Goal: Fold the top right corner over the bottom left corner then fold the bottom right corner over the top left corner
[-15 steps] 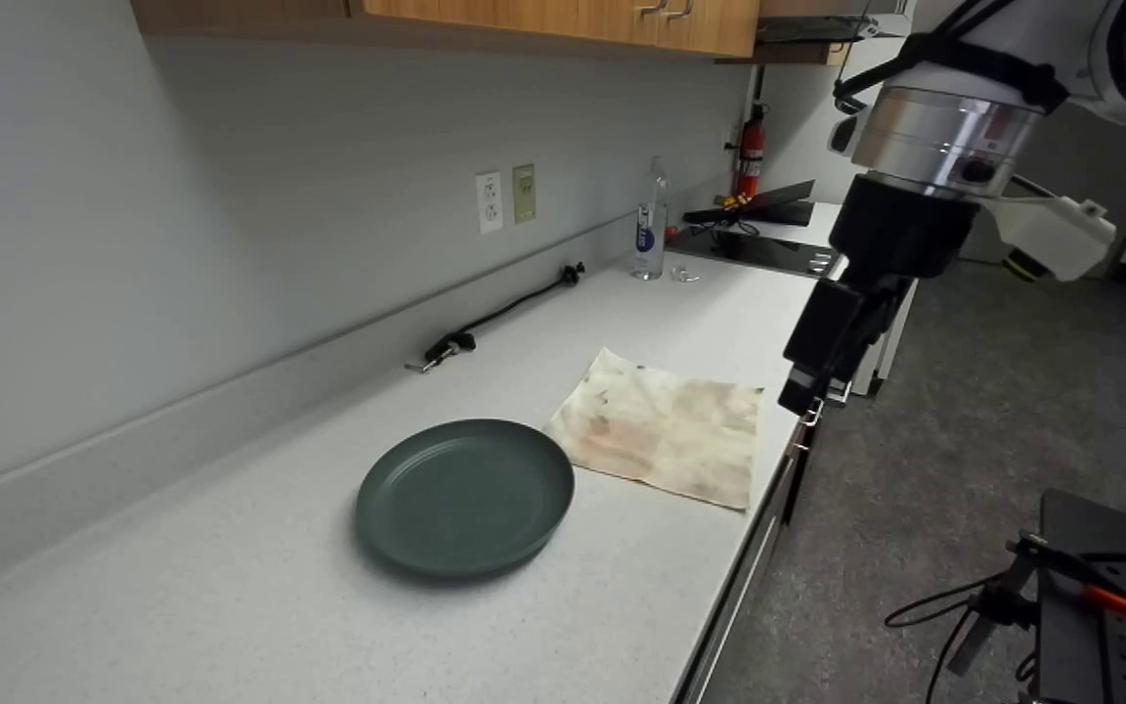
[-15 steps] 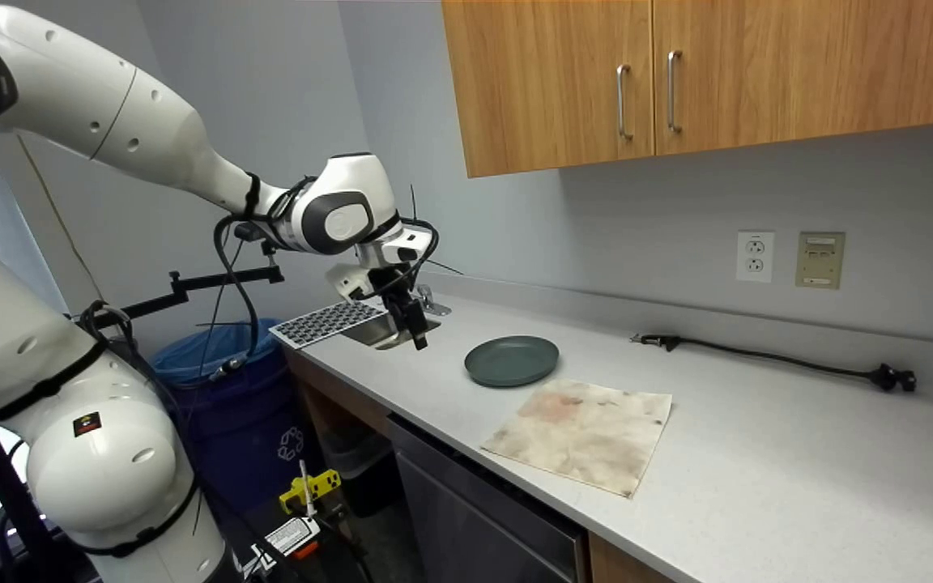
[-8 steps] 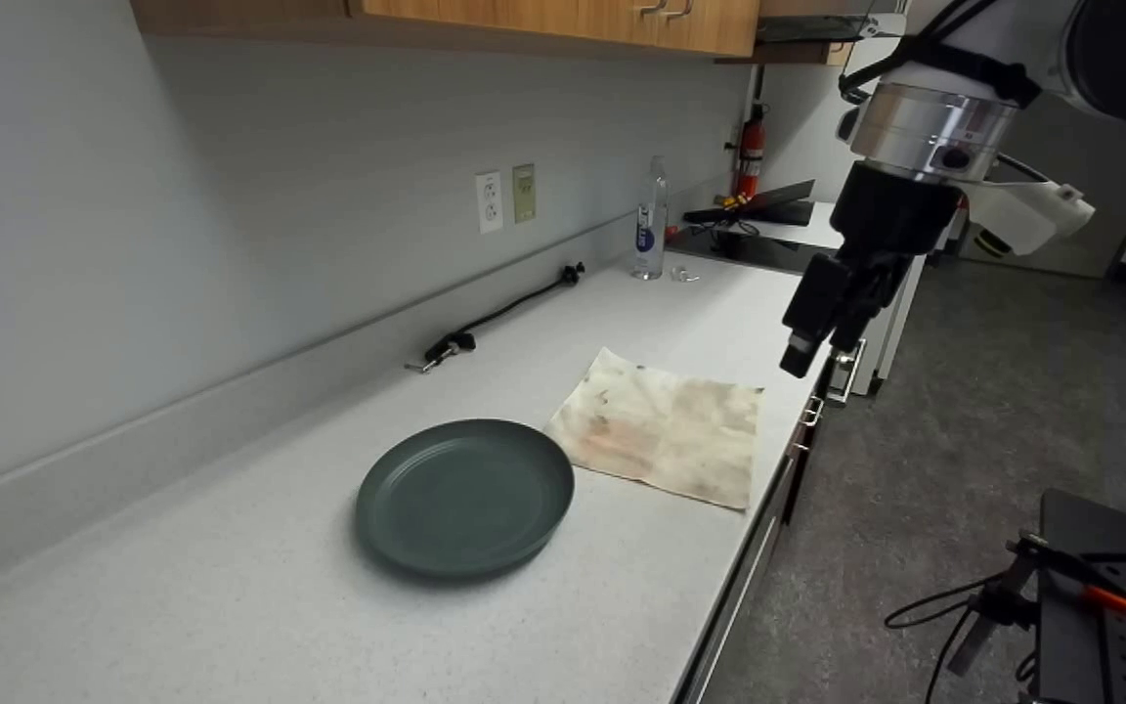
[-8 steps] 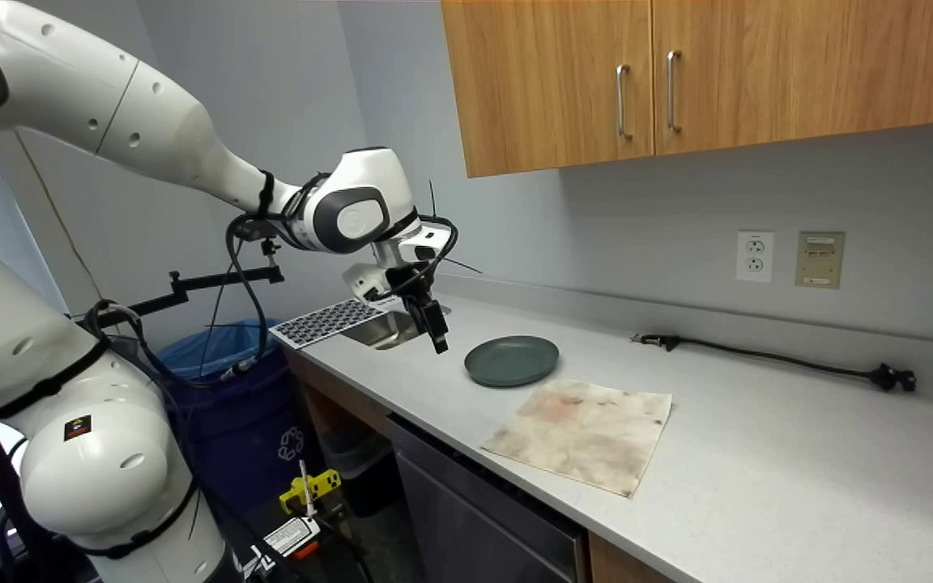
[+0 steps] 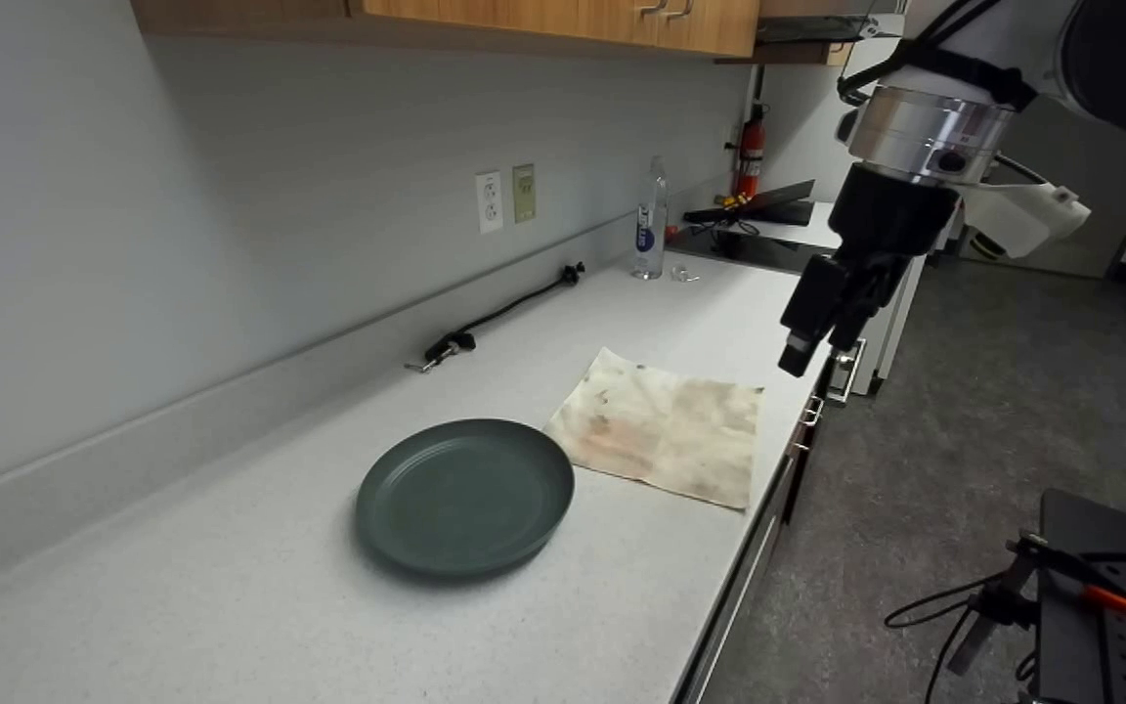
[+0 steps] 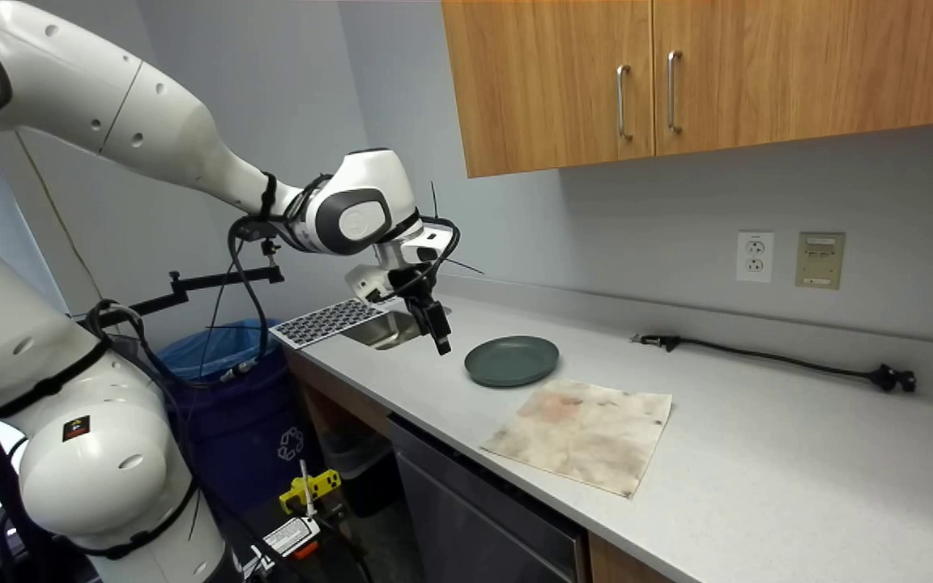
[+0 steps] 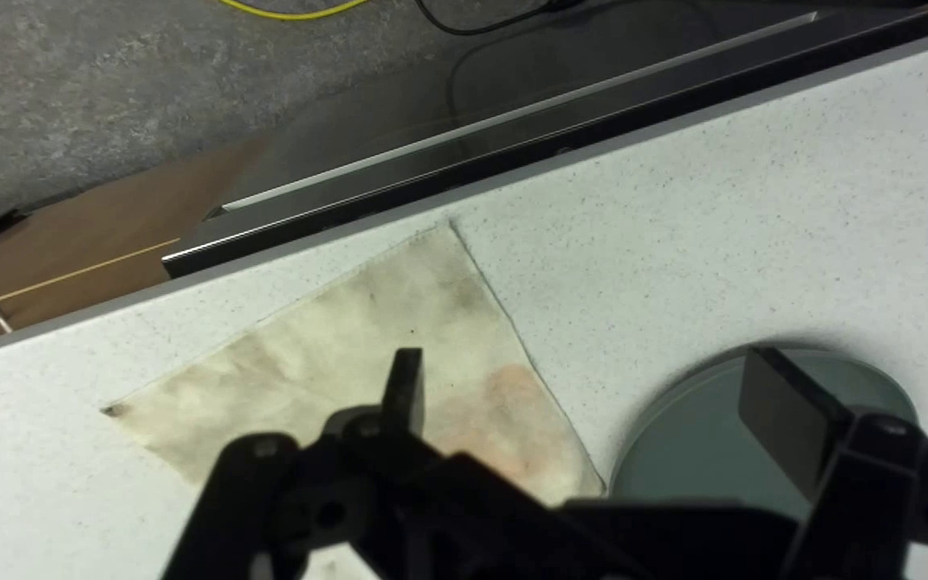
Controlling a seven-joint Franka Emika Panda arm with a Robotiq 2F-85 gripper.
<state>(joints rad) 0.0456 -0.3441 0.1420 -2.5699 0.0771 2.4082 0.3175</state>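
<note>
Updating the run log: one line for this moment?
stained cream square cloth: flat on pale speckled countertop, unfolded | round dark-green plate: beside cloth | black two-fingered pincer: open, empty, clear of both

Pale counter (image 6: 798, 478) beneath stained cloth (image 6: 584, 433), green plate (image 6: 512, 361), bottle (image 5: 651, 227), black clamp arm (image 6: 758, 352).

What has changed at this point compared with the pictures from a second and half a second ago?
In an exterior view, the gripper has shifted right in the picture, mostly in the first half-second and barely since. Nothing was visibly taken hold of or let go. The cloth, flat and unfolded, and the green plate stayed where they were.
</note>
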